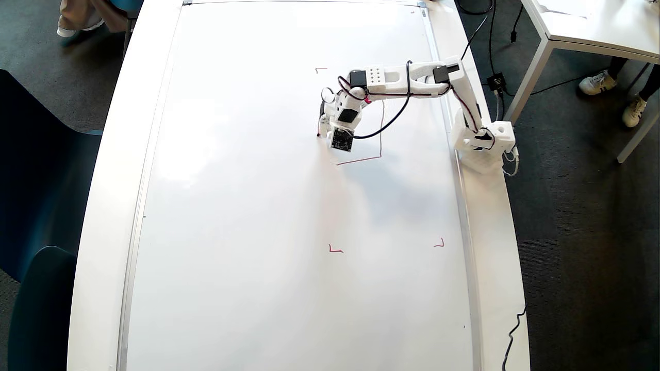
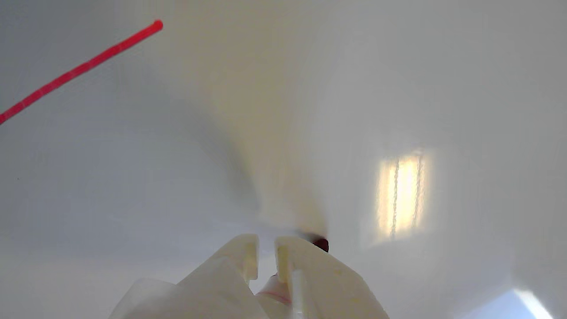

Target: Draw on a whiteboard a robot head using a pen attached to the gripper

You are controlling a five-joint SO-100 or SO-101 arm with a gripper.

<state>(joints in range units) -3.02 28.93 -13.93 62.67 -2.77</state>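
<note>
Pen down on the board, drawing only partly there.

The table [image 1: 111,154] carries the whiteboard [image 1: 247,206], which fills nearly all of it. My arm [image 1: 412,80] reaches in from three o'clock toward the board's upper middle. The robot head [image 1: 380,134] so far is a red line running down and turning toward eight o'clock, and another down the left side to the pen; the wrist view shows one red stroke at ten o'clock. My hand [image 2: 266,252] has its fingers close together, clamped on the pen [image 2: 321,244], red tip at the board.
</note>
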